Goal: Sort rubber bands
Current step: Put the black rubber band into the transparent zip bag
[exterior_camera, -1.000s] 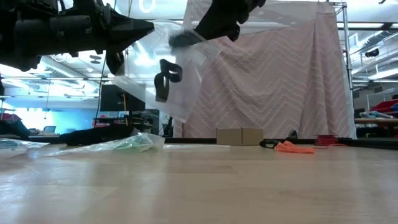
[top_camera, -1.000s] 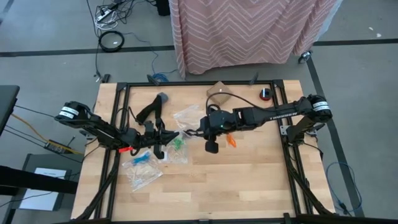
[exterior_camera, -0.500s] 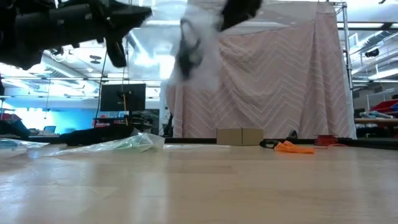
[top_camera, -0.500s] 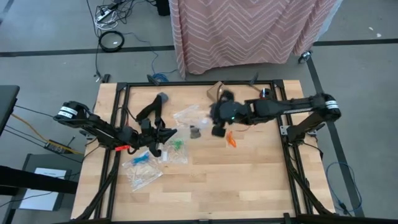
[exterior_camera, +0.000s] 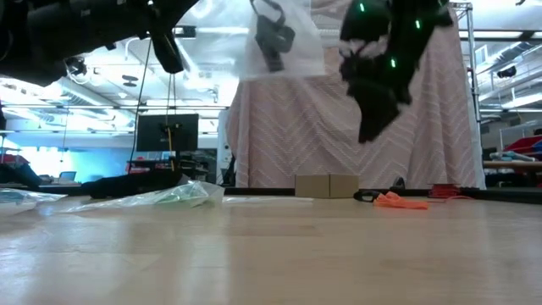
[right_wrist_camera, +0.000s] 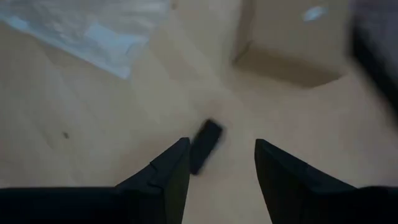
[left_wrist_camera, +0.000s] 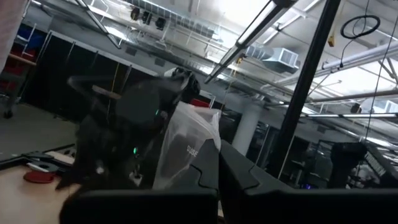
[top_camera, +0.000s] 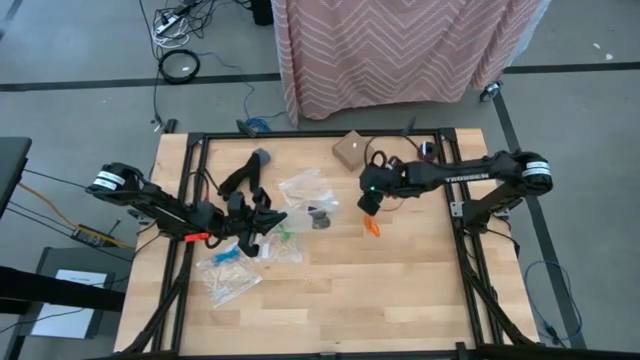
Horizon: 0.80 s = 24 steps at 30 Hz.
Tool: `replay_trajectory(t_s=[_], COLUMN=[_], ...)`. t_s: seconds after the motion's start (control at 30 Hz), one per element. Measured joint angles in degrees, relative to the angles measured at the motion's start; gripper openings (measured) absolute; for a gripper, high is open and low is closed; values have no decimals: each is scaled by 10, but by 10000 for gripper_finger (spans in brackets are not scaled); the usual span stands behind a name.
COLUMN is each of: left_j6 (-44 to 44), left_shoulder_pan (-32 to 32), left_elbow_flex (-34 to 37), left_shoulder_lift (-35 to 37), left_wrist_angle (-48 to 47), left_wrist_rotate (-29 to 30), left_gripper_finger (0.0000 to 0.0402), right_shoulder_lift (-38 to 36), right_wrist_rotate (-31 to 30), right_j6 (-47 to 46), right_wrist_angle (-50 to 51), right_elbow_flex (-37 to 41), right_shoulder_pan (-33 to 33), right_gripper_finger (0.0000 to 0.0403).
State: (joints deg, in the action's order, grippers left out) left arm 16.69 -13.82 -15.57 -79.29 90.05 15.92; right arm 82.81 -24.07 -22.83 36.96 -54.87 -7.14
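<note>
Your left gripper [top_camera: 268, 222] is clamped on a crinkly clear plastic bag [exterior_camera: 284, 38], holding it up off the pale wooden table [top_camera: 400, 290]; black rubber bands [exterior_camera: 273, 36] hang as floppy loops inside. Your right gripper [top_camera: 366, 203] hovers right of that bag, its dark tapered fingers [right_wrist_camera: 171, 171] spread apart and empty. Thin orange rubber bands [top_camera: 371, 227] lie loose on the wood just near of it. Green bands [top_camera: 286, 231] sit in a flat bag beside your left gripper.
</note>
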Motion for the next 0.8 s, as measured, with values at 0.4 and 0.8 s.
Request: replay_trajectory(t_s=[0.4, 0.8], left_j6=[0, -2], left_shoulder_pan=[0, 0], left_elbow_flex=[0, 1], left_shoulder_lift=[0, 0], left_wrist_angle=[-2, -11], left_wrist_rotate=[-2, -2], left_gripper_finger=[1, 1], right_shoulder_lift=[13, 85], right_wrist_rotate=[48, 68], right_j6=[-75, -71], right_wrist_angle=[-212, -269], right_elbow_flex=[146, 159], right_shoulder_pan=[-40, -47], right_gripper_finger=[183, 144])
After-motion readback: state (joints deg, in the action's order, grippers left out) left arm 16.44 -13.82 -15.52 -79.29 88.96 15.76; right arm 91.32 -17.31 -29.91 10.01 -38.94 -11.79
